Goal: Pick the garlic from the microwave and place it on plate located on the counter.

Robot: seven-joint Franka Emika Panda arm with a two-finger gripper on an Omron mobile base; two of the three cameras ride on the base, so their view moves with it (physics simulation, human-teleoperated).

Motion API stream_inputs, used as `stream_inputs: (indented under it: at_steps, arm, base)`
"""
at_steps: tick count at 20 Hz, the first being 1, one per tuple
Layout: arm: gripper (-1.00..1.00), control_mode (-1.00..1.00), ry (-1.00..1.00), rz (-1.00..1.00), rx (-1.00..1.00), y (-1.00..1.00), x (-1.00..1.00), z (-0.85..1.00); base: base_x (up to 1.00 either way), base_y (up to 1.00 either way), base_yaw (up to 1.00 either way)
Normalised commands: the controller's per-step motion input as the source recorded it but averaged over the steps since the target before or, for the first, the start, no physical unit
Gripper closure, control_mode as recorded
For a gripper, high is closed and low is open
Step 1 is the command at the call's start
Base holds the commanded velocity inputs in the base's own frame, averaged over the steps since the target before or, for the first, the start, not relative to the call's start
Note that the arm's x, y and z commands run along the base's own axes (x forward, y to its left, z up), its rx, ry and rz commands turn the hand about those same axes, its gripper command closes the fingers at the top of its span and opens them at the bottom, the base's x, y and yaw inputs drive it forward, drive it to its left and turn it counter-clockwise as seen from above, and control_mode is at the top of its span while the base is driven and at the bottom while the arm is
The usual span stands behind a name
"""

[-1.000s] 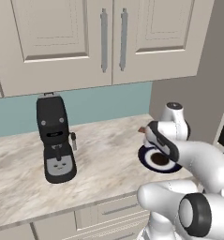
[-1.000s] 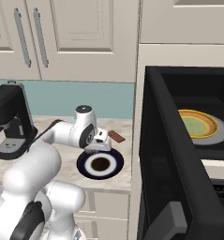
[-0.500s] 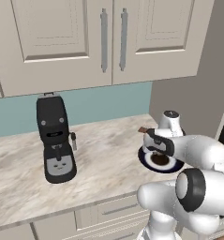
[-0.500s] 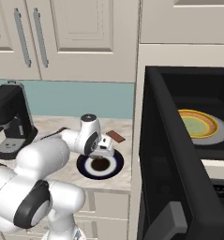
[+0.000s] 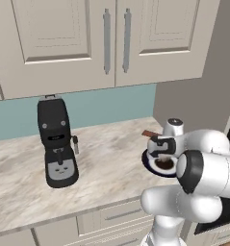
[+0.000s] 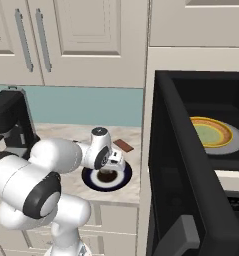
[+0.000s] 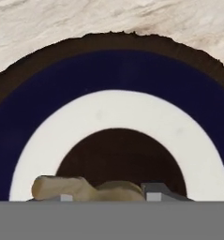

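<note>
A: 2 base views plus the hand view. Left to right?

B: Far left on the counter point(image 5: 111, 158): black coffee machine point(image 5: 56, 144), upright, against the teal backsplash, under the cream cabinets point(image 5: 111, 43). Well apart from the plate.

A: Plate?

B: Plate point(image 5: 152, 166) sits near the counter's right end, navy rim, white ring, brown centre. Flat reddish-brown bar point(image 5: 148, 134) lies just behind it on the stone, apart from the rim.

A: Gripper?

B: Gripper point(image 5: 160, 153) is directly over the plate, pointing down, very close to it. Same in the right base view: gripper point(image 6: 111, 165) over the plate point(image 6: 91, 179), bar point(image 6: 123, 145) just beyond.

A: Garlic?

B: Hand view: garlic point(image 7: 85, 188) is a tan lump at the bottom edge, over the plate's brown centre, between the 2 finger tips point(image 7: 153, 192). Plate point(image 7: 113, 79) takes up most of that view, marbled counter point(image 7: 108, 18) along the top.

A: Clamped or released?

B: Tips flank the garlic, but the grey band cuts off the contact. Cannot tell if the jaws grip it or have let go, nor if it touches the plate.

A: Right side?

B: Microwave point(image 6: 201, 150), door swung open toward the camera. Yellow-orange dish point(image 6: 211, 134) with greenish centre rests inside.
</note>
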Motion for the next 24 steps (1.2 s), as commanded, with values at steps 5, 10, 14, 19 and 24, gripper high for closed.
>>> stream_inputs:
  at_steps: [5, 10, 14, 19, 24]
  arm:
    - [-1.00, -1.00, 0.01, 0.00, 0.00, 0.00, 0.05, -0.02]
    - [-1.00, -1.00, 0.00, 0.00, 0.00, 0.00, 0.00, 0.00]
    - [-1.00, -1.00, 0.00, 0.00, 0.00, 0.00, 0.00, 0.00]
    - [-1.00, -1.00, -0.11, 0.00, 0.00, 0.00, -0.15, 0.47]
    - [-1.00, -1.00, -0.18, 0.00, -0.02, 0.23, -0.63, 0.70]
  base:
    - [0.00, 0.00, 0.00]
    - [0.00, 0.00, 0.00]
    - [0.00, 0.00, 0.00]
    - [0.00, 0.00, 0.00]
    - [0.00, 0.00, 0.00]
